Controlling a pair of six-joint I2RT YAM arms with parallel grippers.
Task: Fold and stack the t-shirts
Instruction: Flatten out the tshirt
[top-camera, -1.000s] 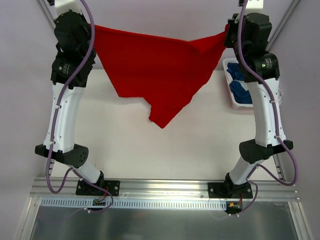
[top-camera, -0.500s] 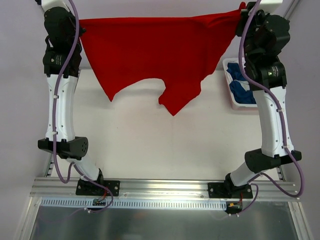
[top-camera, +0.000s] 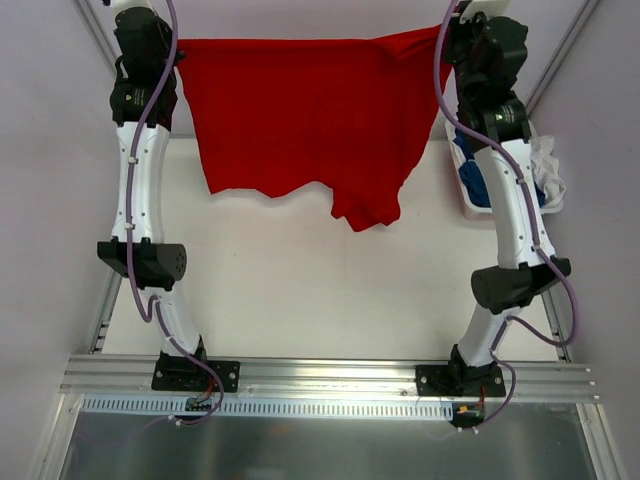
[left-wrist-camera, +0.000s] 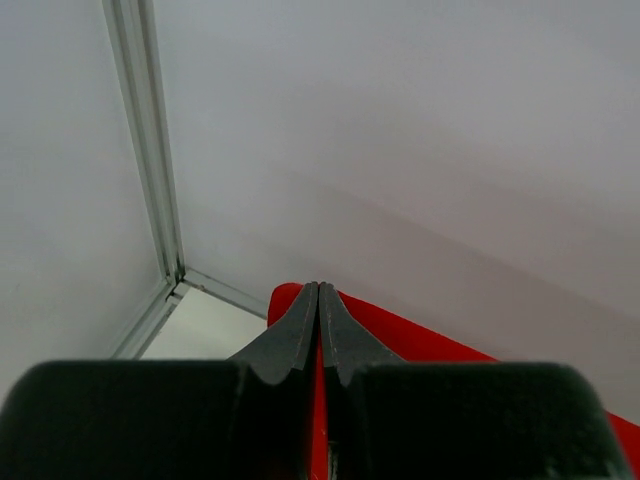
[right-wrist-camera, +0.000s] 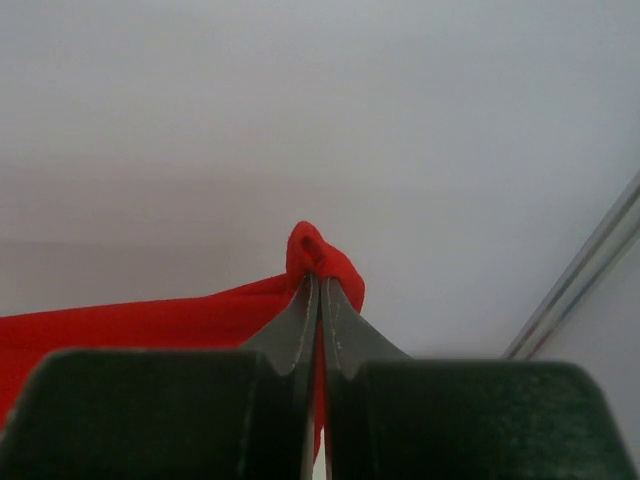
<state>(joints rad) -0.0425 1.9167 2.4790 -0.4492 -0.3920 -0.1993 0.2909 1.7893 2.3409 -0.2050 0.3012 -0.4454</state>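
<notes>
The red t-shirt (top-camera: 300, 110) hung spread out in the air over the far part of the table (top-camera: 300, 300), stretched by its upper edge between the two arms. That upper edge ran almost level from one side to the other. The lower edge hung uneven, with one part drooping lowest a little right of the middle. Whether that lowest part touched the table could not be told. The left gripper (left-wrist-camera: 318, 292) had its jaws pressed together on one upper corner of the shirt. In the left wrist view the red cloth showed between the fingertips and spread away to the right. The right gripper (right-wrist-camera: 320, 283) was clamped in the same way on the other upper corner, with a small bunch of red cloth poking out past its tips. At the right side of the table, partly hidden behind the right arm (top-camera: 515, 220), stood a white basket (top-camera: 468, 205). It held dark blue cloth (top-camera: 472, 180) and, at its outer edge, some white cloth (top-camera: 545, 165).
</notes>
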